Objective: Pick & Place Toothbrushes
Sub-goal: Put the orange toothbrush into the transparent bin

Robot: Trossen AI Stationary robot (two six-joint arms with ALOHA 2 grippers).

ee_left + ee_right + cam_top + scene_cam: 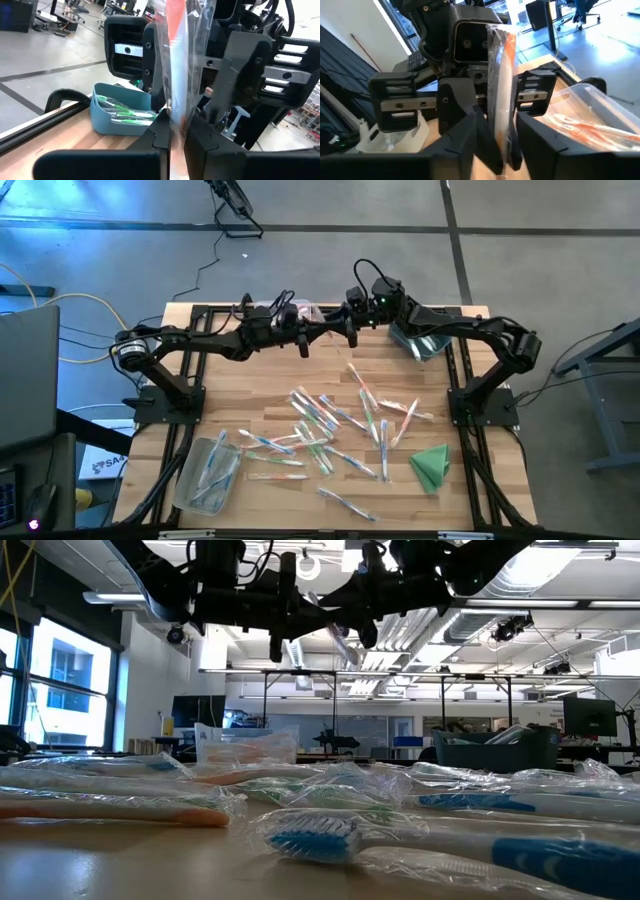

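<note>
My two grippers meet nose to nose in the air above the table's far middle. Between them stands an orange toothbrush [176, 55] in a clear wrapper. My left gripper [173, 142] is shut on it. My right gripper [502, 145] faces it, open, with one finger on either side of the wrapper [501, 75]; whether they touch it I cannot tell. Many more wrapped toothbrushes [330, 430] lie scattered on the wooden table's middle. In the high view my left gripper [303, 338] and right gripper [350, 320] show as dark shapes. My left gripper pinches the wrapped orange toothbrush between its two fingers at its lower part [175, 122]. The fingers come level from the table's left and lie across the toothbrush. It rises roughly upright above the fingers, lifted clear of the table.
A blue bin [120, 112] holding green toothbrushes stands at the far right, beside my right arm. A clear bin [590, 115] with orange toothbrushes is at the far middle, and another clear bin [205, 475] is near left. A folded green cloth [432, 465] lies near right.
</note>
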